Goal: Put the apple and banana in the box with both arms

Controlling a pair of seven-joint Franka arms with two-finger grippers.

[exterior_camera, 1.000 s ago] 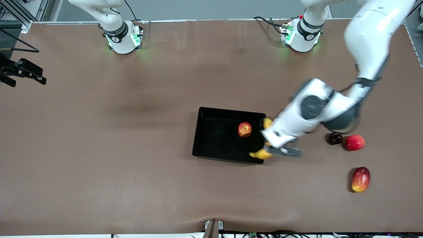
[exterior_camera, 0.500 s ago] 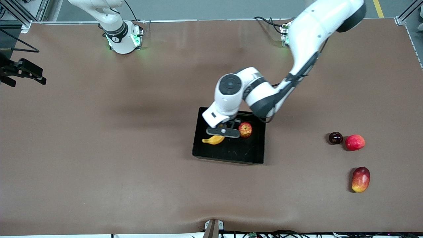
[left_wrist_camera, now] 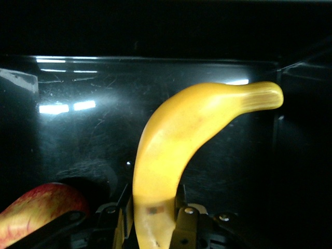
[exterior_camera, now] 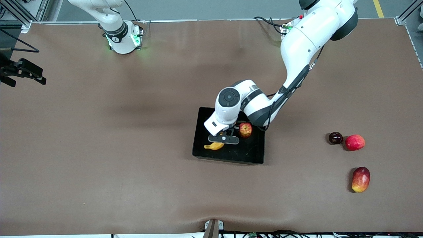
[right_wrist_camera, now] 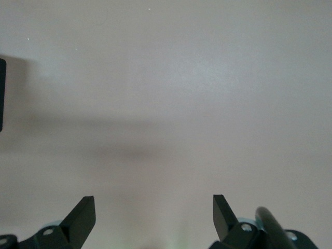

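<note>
1 curved, smooth banana [left_wrist_camera: 179, 135] gripped over glossy black box [exterior_camera: 201, 145].

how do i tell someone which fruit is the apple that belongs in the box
Find the black box mid-table, under the left arm. Two fruits are in it: the yellow banana held by the left gripper, and beside it the apple. It is small, round, red streaked with yellow; the other red fruits lie on the bare table.

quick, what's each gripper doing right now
Left gripper: shut on the banana, over the box, beside the apple.
Right gripper: open, holding nothing, over bare table.
</note>
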